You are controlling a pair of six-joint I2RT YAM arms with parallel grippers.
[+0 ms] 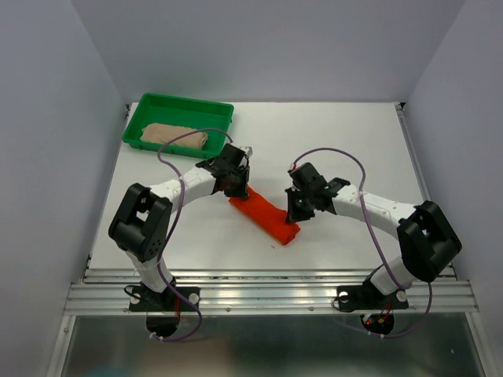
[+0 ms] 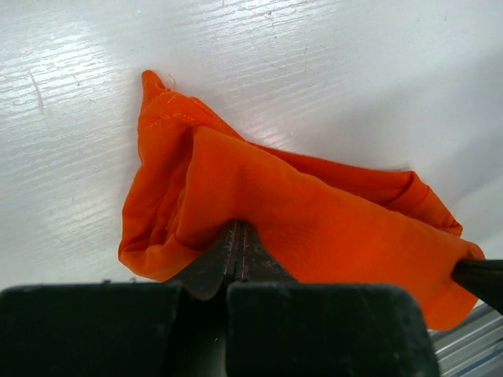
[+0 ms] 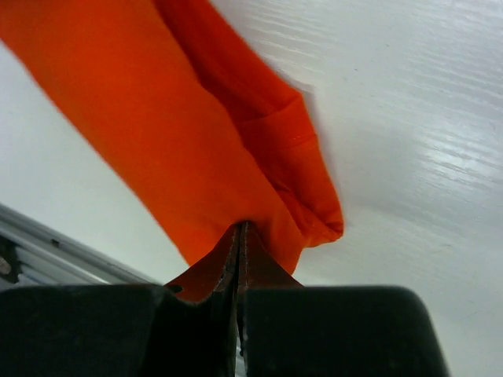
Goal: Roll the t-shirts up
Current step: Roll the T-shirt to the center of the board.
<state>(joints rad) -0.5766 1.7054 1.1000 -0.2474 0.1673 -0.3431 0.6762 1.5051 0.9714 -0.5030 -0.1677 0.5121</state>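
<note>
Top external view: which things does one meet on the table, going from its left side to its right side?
green tray → left tool → orange t-shirt → right tool

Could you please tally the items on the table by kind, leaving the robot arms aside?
T-shirts: 2 (orange-red t-shirt on the table, beige t-shirt in the tray)
Trays: 1 (green tray)
Total: 3
</note>
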